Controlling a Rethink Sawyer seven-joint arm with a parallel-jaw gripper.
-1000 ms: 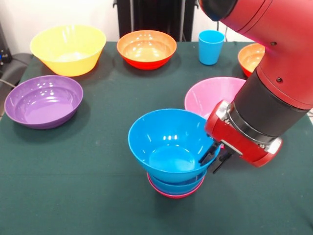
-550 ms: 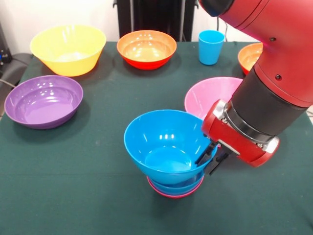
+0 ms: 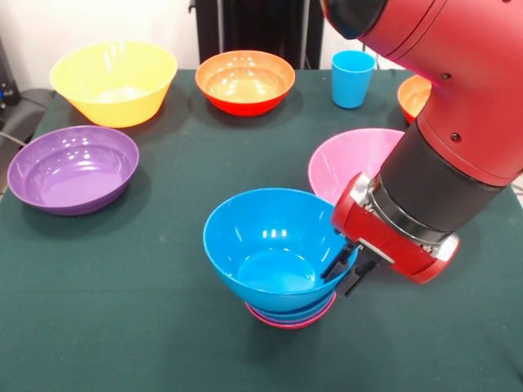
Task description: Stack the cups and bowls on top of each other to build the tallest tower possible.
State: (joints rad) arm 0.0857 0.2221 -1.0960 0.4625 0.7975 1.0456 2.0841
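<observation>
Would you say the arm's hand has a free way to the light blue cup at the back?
Probably yes: the light blue cup stands upright alone, nothing beside it, though the hand grips the medium blue bowl now.

No readable text, labels, brands, numbers or signs anywhere in the front view. Bowls, cup and arm all show plain surfaces.
</observation>
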